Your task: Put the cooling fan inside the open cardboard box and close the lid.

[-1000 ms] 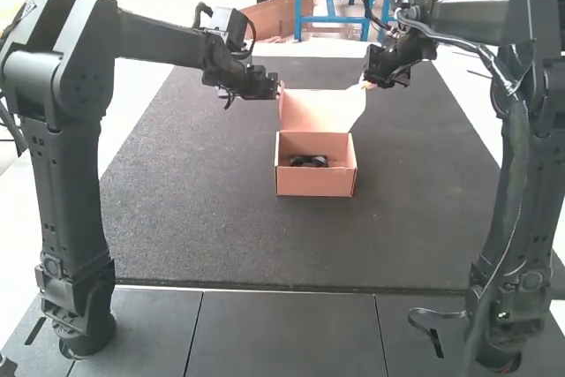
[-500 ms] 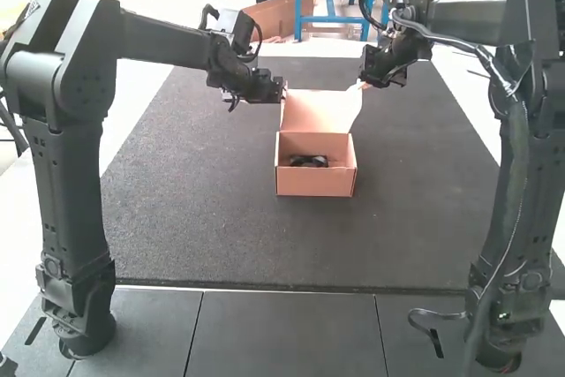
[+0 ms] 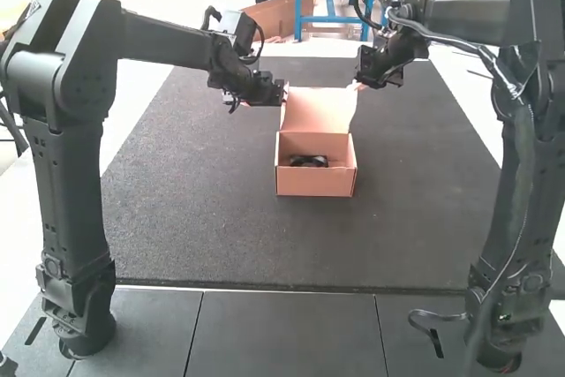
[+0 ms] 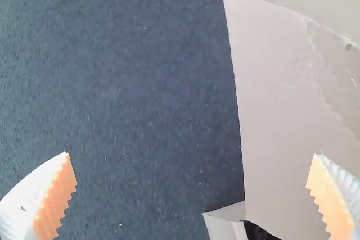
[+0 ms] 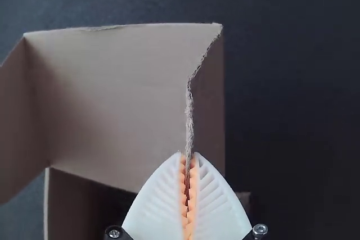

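A small cardboard box (image 3: 316, 174) stands in the middle of the dark mat with its lid (image 3: 320, 110) raised behind it. The black cooling fan (image 3: 308, 162) lies inside the box. My right gripper (image 3: 359, 86) is shut on the lid's upper right corner; in the right wrist view the white ribbed fingers (image 5: 209, 195) pinch the edge of the lid (image 5: 124, 94). My left gripper (image 3: 279, 93) is open at the lid's upper left corner, its orange pads (image 4: 55, 195) wide apart on either side of the lid's edge (image 4: 281, 111).
The dark mat (image 3: 177, 183) spreads all around the box with free room at the front and both sides. Both arm bases stand at the near corners of the table.
The right gripper has pulled the lid's corner slightly left and toward the front, tipping the lid more upright. The left gripper has shifted a little to the right beside the lid.
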Action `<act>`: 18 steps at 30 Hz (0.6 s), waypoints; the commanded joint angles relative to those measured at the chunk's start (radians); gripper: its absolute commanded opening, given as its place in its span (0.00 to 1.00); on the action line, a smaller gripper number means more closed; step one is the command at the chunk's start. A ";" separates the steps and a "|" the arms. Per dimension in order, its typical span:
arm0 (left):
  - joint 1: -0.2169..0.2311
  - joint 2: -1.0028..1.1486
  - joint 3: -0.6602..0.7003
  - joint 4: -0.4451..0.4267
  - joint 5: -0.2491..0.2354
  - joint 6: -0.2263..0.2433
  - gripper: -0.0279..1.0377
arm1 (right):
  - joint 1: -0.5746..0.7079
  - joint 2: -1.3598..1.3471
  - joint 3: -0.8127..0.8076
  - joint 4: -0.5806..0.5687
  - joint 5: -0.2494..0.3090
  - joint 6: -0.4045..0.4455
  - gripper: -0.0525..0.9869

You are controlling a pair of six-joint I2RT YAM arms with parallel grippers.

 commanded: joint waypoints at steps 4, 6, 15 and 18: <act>-0.012 -0.086 0.007 -0.005 0.013 -0.004 0.94 | 0.028 -0.085 -0.070 -0.017 0.020 0.004 0.04; -0.012 -0.094 0.001 -0.005 0.012 -0.004 0.94 | 0.028 -0.102 -0.093 -0.017 0.026 0.004 0.04; -0.020 -0.135 -0.048 -0.006 0.010 -0.004 0.94 | 0.028 -0.191 -0.187 -0.009 0.032 0.010 0.04; -0.029 -0.146 -0.068 0.000 0.010 -0.004 0.94 | 0.030 -0.211 -0.209 -0.001 0.031 0.015 0.04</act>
